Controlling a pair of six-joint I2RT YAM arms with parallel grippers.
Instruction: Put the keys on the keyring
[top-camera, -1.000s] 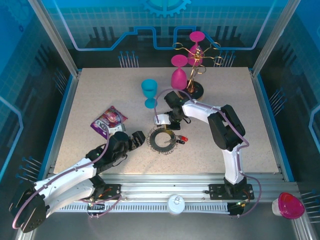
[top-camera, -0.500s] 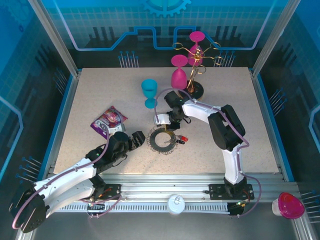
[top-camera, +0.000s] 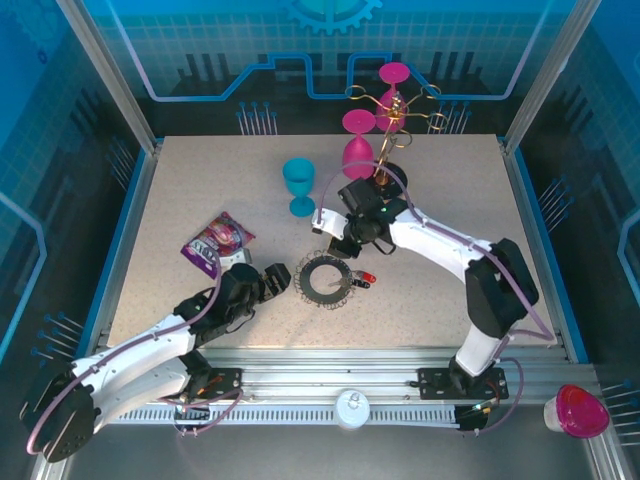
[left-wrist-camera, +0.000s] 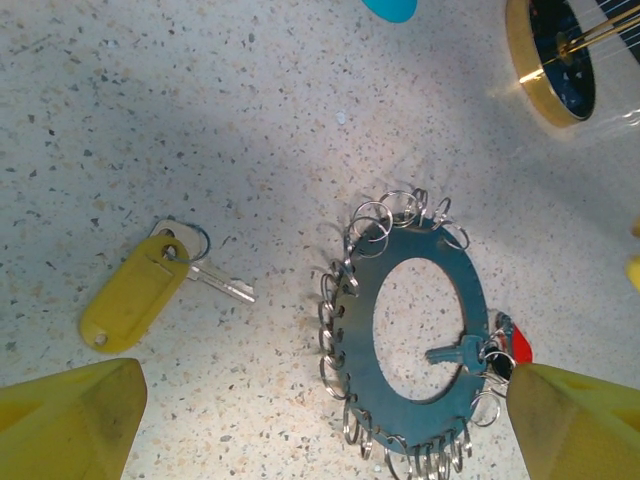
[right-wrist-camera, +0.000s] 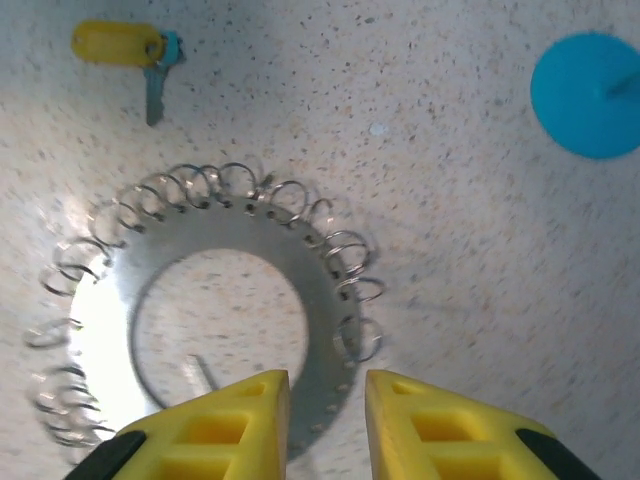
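Left fingers (left-wrist-camera: 70, 420) spread wide; right fingers (right-wrist-camera: 230, 420) barely parted.

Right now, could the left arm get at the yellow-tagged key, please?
Probably yes: the left pincer stands open just short of it, and the yellow-tagged key lies on bare table, apart from the keyring, nothing in between.

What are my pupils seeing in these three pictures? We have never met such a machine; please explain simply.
These are two robot arms bolted at the near edge of a table, each ending in a two-finger gripper. One picture looks down from above; the other two come from cameras on the wrists, with yellow fingers showing at the bottom. On the table lie a grey keyring, a yellow-tagged key apart from it, and a red-headed key at its rim. Behind stand a blue goblet and pink goblets; a purple packet lies left. The left gripper is wide open; the right gripper hovers slightly open over the keyring. Neither holds anything.
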